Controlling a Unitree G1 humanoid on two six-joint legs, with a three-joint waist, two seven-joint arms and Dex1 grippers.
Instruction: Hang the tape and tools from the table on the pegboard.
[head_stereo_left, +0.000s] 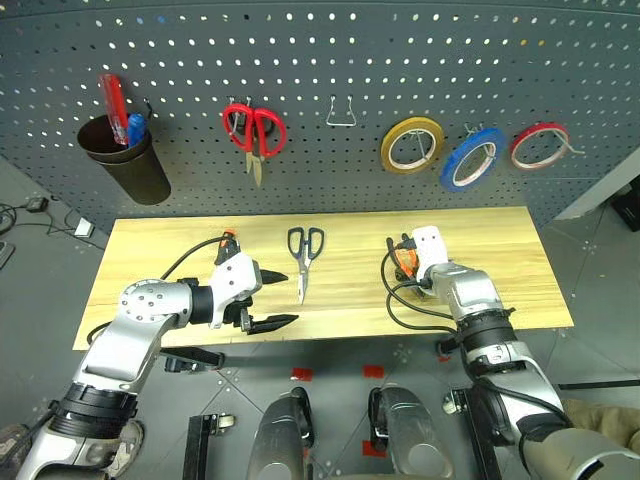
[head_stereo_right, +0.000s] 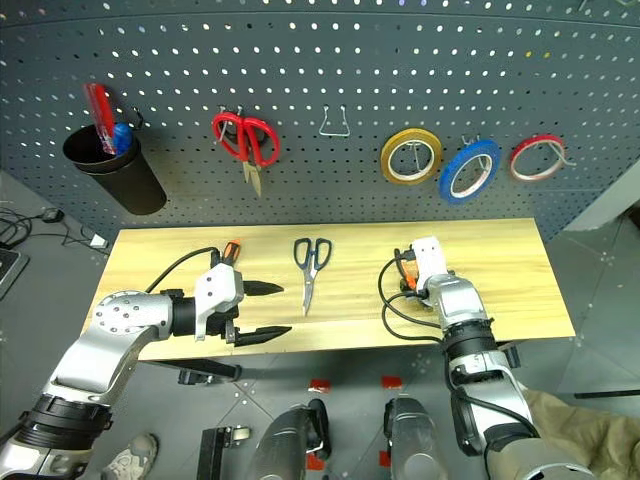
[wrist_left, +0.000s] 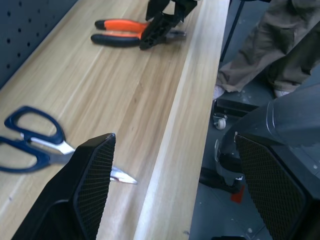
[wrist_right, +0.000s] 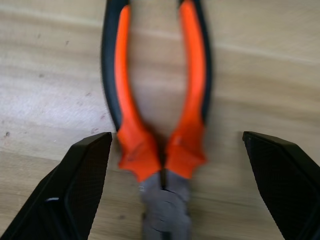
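Pale striped-grain wooden worktop (head_stereo_left: 500, 260), and up behind it the dark grey pegboard (head_stereo_left: 400, 60) speckled with pale holes. Orange-and-black handled pliers (wrist_right: 155, 90), grey steel at the head. Dark navy-handled scissors (head_stereo_left: 305, 250). Hanging up: red-handled scissors (head_stereo_left: 254, 130), yellow tape ring (head_stereo_left: 411, 144), blue tape ring (head_stereo_left: 472, 158), red tape ring (head_stereo_left: 539, 145).

Bright, even light; the pliers (wrist_right: 159, 125) look softly blurred close up.

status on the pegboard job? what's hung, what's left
Done: blue tape hangs on the pegboard. In hand: nothing gripped yet; the right claw is open over the pliers on the table. Left: pliers, dark-handled scissors and the screwdriver behind the open left claw.
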